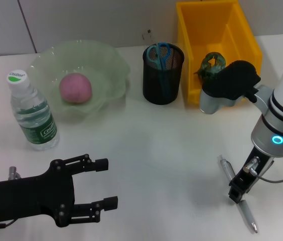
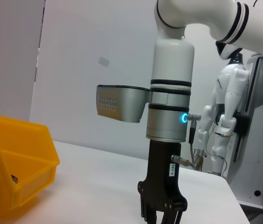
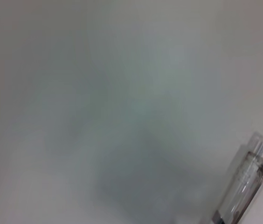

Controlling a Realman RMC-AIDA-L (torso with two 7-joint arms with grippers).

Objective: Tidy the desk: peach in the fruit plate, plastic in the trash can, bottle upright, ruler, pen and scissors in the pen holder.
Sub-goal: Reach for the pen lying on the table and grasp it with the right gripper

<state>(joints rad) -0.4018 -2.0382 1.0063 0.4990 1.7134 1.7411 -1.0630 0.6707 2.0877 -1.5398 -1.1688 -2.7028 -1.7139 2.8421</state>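
the left gripper (image 1: 103, 183) hovers over the near left corner of the desk (image 1: 151, 145), lying level, its black fingers spread wide and holding nothing. just beyond it, near the left edge, the bottle (image 1: 32, 111) stands upright with its cap on. behind and beside the bottle, toward the far edge, sits the fruit plate (image 1: 109, 60), and the peach (image 1: 75, 87) rests inside it, a little left of its middle. next along the far edge comes the pen holder (image 1: 162, 75), close to the plate's rim but apart from it; the scissors (image 1: 159, 52) stand in it, their blue handles showing above the mesh. whether the ruler is in there too, i cannot tell. just beside the holder is the trash can (image 1: 219, 30), near the far right corner, with a crumpled greenish piece of plastic (image 1: 210, 64) lying in its near end. in the left wrist view a corner of the trash can (image 2: 26, 154) shows with the right arm standing beyond it. the right gripper (image 1: 241, 193) points straight down near the right front corner, right over the pen (image 1: 225, 167), which lies flat on the desk and runs slantwise under it, one end showing on each side. whether its fingers are apart or closed on the pen, i cannot tell. the right wrist view shows the pen's clear barrel (image 3: 243, 186) against the bare desk.
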